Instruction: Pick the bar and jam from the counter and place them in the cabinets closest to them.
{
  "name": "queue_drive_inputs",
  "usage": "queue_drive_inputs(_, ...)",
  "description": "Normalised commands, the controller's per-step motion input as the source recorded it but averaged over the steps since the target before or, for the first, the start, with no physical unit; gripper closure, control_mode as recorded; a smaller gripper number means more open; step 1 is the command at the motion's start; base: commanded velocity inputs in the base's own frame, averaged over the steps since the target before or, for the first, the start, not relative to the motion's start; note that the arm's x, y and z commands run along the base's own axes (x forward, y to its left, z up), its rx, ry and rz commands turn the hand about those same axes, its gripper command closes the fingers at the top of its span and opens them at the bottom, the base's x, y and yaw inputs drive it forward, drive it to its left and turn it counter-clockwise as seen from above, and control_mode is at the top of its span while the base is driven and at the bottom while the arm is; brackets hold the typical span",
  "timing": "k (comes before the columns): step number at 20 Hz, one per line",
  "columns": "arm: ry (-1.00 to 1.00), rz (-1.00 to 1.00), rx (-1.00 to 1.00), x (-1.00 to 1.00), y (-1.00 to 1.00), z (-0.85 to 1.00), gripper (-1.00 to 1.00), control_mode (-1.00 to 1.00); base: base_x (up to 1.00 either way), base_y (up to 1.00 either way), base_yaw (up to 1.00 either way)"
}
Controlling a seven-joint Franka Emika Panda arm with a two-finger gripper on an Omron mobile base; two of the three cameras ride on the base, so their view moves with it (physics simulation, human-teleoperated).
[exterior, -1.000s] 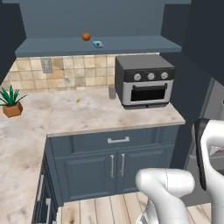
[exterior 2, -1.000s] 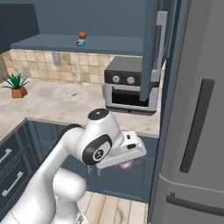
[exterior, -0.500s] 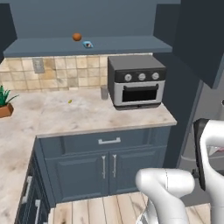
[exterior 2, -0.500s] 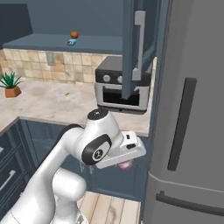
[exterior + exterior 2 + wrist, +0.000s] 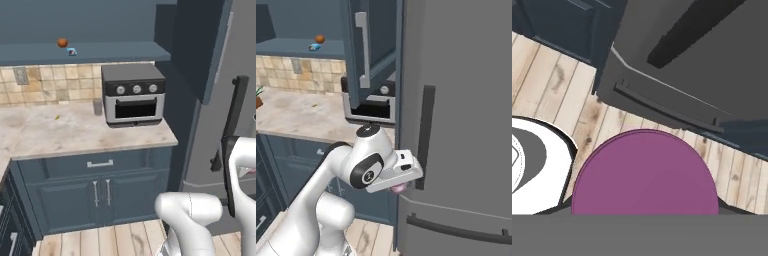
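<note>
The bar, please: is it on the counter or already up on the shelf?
On the shelf. The bar lies on the open cabinets shelf beside an orange-brown ball, well above the counter.

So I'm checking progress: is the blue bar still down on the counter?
No, the bar lies up on the open cabinet shelf beside an orange ball, above the counter.

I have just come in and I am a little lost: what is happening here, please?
The white robot arm carries the small pink-magenta jam jar in its gripper, low beside the grey fridge. The small bright-blue wrapped bar already lies on the dark blue-grey open cabinet shelf, near an orange-brown ball. The jam is not yet put away.
</note>
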Motion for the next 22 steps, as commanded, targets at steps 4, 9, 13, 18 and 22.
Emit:
queue_drive_inputs(4,0.00,0.00,0.00,0.00,0.00,0.00,1.00,1.00,0.00,-0.61,-0.01)
queue_drive_inputs(9,0.00,0.00,0.00,0.00,0.00,0.00,1.00,1.00,0.00,-0.66,-0.01)
queue_drive_inputs(13,0.00,0.00,0.00,0.00,0.00,0.00,1.00,1.00,0.00,-0.67,-0.01)
queue_drive_inputs(18,0.00,0.00,0.00,0.00,0.00,0.00,1.00,1.00,0.00,-0.70,-0.01)
queue_drive_inputs(22,0.00,0.00,0.00,0.00,0.00,0.00,1.00,1.00,-0.27,-0.68,-0.01)
